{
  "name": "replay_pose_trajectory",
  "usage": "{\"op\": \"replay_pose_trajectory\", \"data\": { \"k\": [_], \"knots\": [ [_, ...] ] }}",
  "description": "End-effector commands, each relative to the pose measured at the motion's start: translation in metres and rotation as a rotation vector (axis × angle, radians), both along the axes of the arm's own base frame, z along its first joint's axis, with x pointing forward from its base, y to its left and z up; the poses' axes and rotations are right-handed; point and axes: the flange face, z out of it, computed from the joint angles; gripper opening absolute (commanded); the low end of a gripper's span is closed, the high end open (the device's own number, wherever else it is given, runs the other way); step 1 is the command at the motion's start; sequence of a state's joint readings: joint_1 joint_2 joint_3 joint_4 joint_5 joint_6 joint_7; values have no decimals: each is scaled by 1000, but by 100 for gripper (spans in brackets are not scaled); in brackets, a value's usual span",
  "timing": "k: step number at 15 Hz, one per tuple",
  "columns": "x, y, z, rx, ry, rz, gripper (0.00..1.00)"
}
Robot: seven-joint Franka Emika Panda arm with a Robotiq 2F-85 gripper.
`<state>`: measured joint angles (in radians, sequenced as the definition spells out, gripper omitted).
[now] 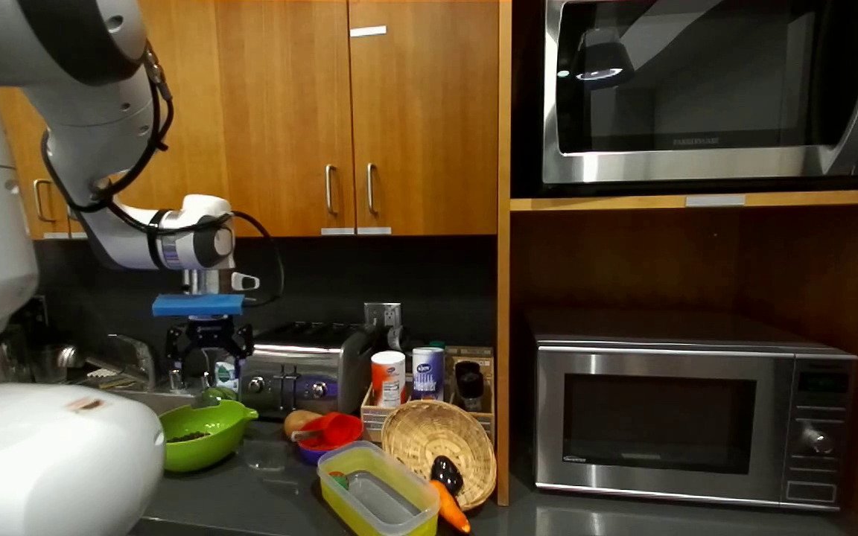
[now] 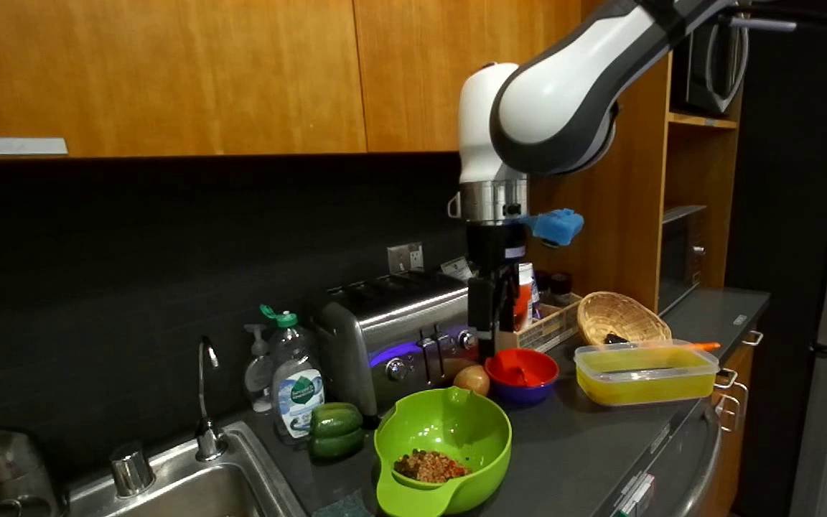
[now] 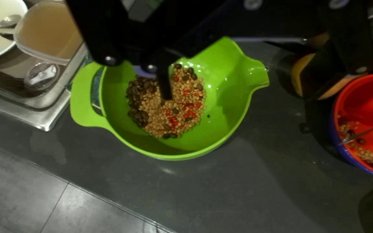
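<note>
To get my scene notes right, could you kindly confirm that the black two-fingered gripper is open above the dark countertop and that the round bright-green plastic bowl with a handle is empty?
Not quite: the green bowl is not empty; the wrist view shows a mix of small tan, brown and red pieces inside. The gripper is indeed open above the countertop.

One green bowl (image 3: 228, 100), two shakers (image 1: 470, 385) (seemingly)
</note>
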<state>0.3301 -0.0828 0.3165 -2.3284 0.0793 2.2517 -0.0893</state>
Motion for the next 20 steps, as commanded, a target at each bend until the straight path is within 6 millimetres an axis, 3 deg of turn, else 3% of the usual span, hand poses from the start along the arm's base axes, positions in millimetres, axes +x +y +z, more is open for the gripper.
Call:
{"op": "replay_pose_trajectory", "data": {
  "k": [1, 8, 17, 20],
  "knots": [
    [2, -14, 13, -96, -94, -60, 100],
    [8, -22, 15, -186, -155, -125, 100],
    [3, -21, 9, 98, 19, -16, 100],
    [2, -27, 5, 90, 32, -44, 100]
  ]
}}
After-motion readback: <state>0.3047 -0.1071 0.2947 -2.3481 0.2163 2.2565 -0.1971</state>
